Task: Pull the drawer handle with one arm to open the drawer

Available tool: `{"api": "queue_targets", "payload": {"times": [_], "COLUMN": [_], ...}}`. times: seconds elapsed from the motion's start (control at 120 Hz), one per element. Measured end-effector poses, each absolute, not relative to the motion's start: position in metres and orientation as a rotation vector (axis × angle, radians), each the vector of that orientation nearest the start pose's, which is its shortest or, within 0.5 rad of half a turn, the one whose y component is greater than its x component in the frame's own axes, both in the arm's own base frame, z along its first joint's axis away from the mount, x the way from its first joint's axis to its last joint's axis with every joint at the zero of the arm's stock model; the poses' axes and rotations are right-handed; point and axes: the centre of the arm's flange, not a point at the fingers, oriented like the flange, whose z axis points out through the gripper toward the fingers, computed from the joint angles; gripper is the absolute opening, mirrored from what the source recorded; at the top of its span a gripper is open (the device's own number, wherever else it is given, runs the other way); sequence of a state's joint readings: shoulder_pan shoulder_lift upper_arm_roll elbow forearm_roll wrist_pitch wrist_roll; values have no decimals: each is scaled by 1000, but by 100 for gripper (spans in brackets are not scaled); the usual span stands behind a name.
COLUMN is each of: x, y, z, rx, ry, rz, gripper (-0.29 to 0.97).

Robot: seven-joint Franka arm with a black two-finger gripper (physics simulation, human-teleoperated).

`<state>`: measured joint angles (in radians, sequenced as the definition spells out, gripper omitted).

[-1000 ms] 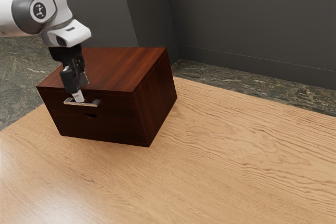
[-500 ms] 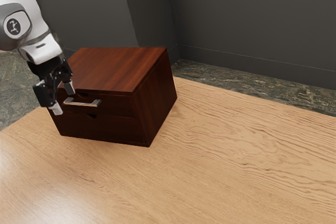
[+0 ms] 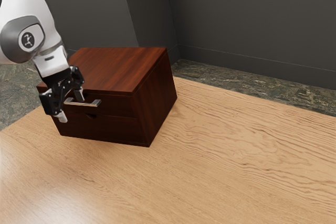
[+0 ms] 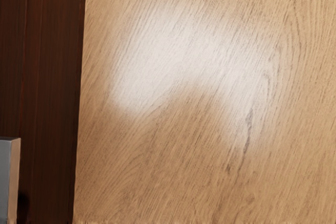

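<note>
- Hovering at the front of the dark wooden cabinet [image 3: 123, 69], the gripper [image 3: 70, 107] hung from the white arm [image 3: 29, 35], tilted toward the cabinet face.
- Gripper state: released. The fingers stood well apart and did not clamp the bar.
- The drawer handle [image 3: 86, 102], a flat grey bar, lay right at the gripper, with its near end between the spread fingers. One finger sat above the bar and the pale-tipped finger [image 3: 61, 116] sat below it. Contact with the bar could not be made out.
- The drawer [image 3: 113, 104], the upper of two fronts, lay directly behind the handle as seen from the gripper. Whether it stood pulled out at all could not be told.
- The lower front [image 3: 105, 127] sat just beneath the gripper's level.
- The cabinet stood on a light wood-grain table [image 3: 220, 161], which ran from under the gripper toward the exterior view's right.
- In the wrist view, the dark cabinet face was close to the hand, with a grey end of the handle against it. The table beyond carried a pale glare patch.
- Beyond the cabinet from the gripper were grey walls [image 3: 252, 14] and a mottled stone floor [image 3: 262, 85].
</note>
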<state>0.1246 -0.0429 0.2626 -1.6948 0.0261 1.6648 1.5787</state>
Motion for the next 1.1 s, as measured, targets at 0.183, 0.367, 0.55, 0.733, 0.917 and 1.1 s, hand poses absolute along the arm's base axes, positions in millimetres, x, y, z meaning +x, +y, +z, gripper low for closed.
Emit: {"api": "queue_targets", "payload": {"times": [0.183,0.367,0.55,0.733,0.917,1.1], "x": [492,496,500,501,504,504], "y": [237,237,235,238,240,245], "z": [583,586,588,585,581,580], "rx": [-2593,-2544,-2503,-2490,-2473,-2461], "ry": [1730,1743,1757,1754,1745,1728], "rz": [-6,-38,-60,-80,-97,-112], "gripper": [68,68,68,62,56,54]}}
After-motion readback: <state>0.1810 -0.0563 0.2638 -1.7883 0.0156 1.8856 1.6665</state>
